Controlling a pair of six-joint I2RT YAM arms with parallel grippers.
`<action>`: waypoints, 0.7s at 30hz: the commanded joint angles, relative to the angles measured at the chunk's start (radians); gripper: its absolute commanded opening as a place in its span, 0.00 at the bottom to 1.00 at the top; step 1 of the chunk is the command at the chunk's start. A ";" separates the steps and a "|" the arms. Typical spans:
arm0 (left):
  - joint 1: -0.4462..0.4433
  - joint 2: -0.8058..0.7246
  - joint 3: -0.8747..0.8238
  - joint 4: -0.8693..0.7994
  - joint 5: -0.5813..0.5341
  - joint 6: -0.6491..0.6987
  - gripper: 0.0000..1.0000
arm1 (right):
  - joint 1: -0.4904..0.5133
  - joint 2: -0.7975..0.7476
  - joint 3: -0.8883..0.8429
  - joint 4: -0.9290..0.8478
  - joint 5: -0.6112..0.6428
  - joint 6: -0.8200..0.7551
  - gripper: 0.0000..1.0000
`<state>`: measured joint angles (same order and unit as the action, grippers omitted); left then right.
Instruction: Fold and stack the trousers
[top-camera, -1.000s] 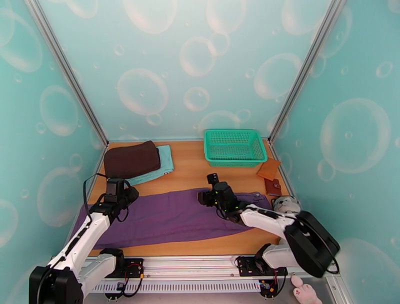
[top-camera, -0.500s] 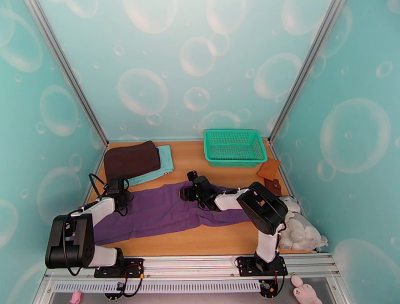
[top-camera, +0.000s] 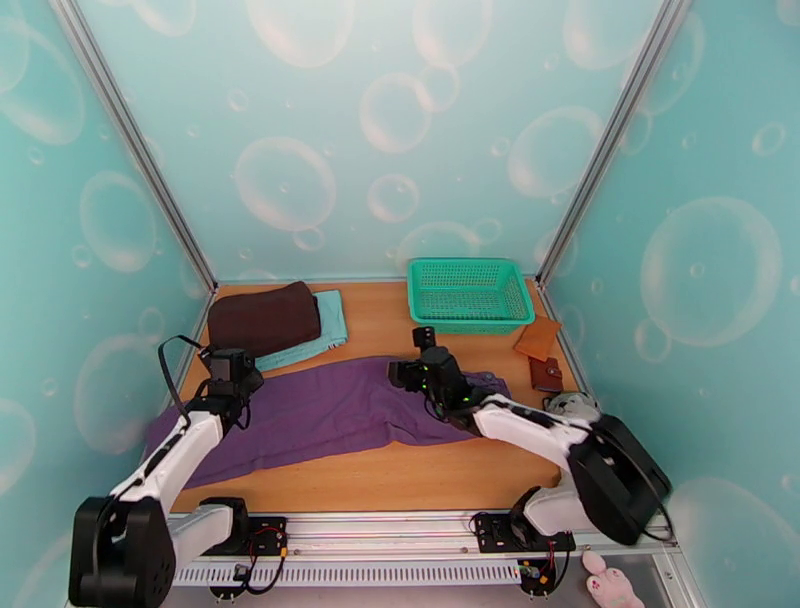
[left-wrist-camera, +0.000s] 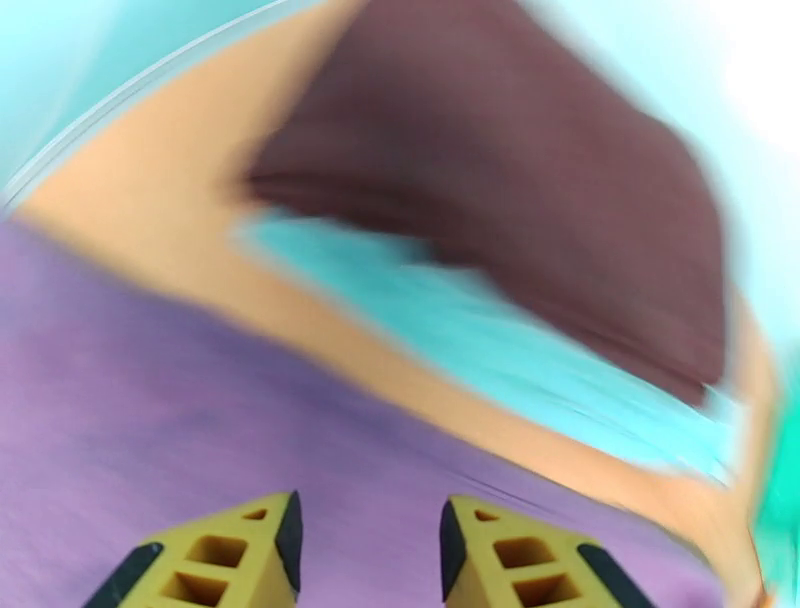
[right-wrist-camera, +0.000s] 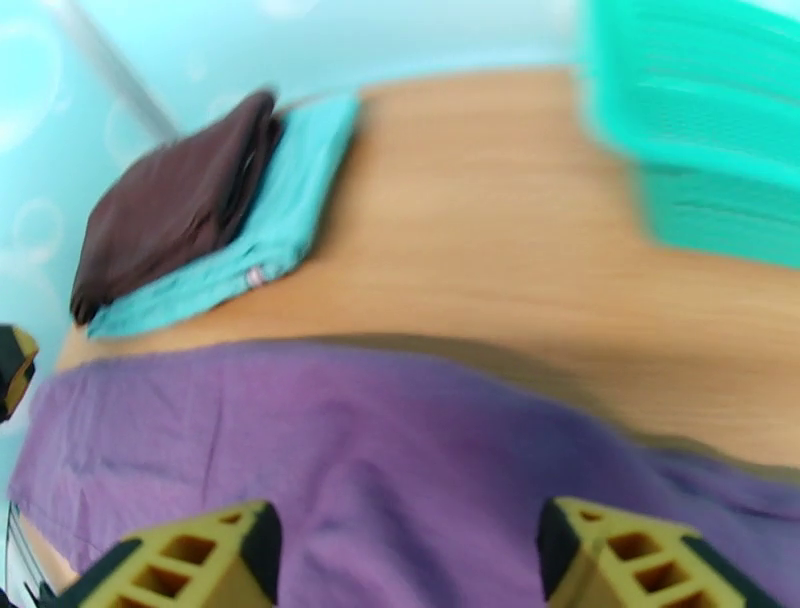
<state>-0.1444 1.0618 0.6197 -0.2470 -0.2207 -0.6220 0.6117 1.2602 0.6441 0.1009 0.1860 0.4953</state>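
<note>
**Both hands low over the trousers, neither seen gripping**

The plain purple soft-fabric long trousers (top-camera: 330, 415) lie spread lengthwise across the middle of the wooden bench (top-camera: 400, 480). They run from the left edge almost to the right, and the far edge is rumpled near the centre. Behind them on the left, a dark brown folded cloth (top-camera: 263, 318) sits on a light teal folded cloth (top-camera: 325, 335). A green plastic mesh basket (top-camera: 468, 295) stands at the far right.

The left hand (left-wrist-camera: 370, 540) is at the far-left edge of the trousers. Its fingers are partly spread, with purple fabric showing in the gap, but the blur hides whether any cloth is caught. The right hand (right-wrist-camera: 410, 560) hovers over the right-hand part of the trousers with its fingers spread wide and nothing between them.

The step in hand looks like taking hold for a fold. To do it well:

- Each hand should come down onto the right end of the trousers and gather both layers before pinching.
- The two hands should then lift evenly so the soft cloth does not sag between them.
- Carrying the edge straight across would keep the fold square and clear of the stacked cloths.
</note>
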 joint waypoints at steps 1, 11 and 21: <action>-0.111 -0.055 0.002 -0.059 0.138 0.082 0.41 | -0.046 -0.235 -0.159 -0.312 0.171 0.190 0.86; -0.408 0.003 -0.095 0.020 0.196 0.053 0.40 | -0.348 -0.852 -0.364 -0.630 0.056 0.499 0.84; -0.369 0.006 -0.215 0.015 0.050 -0.100 0.42 | -0.367 -0.570 -0.385 -0.469 -0.013 0.619 0.86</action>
<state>-0.5316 1.0782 0.4282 -0.2382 -0.1188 -0.6632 0.2195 0.6651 0.2413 -0.4030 0.1833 1.0481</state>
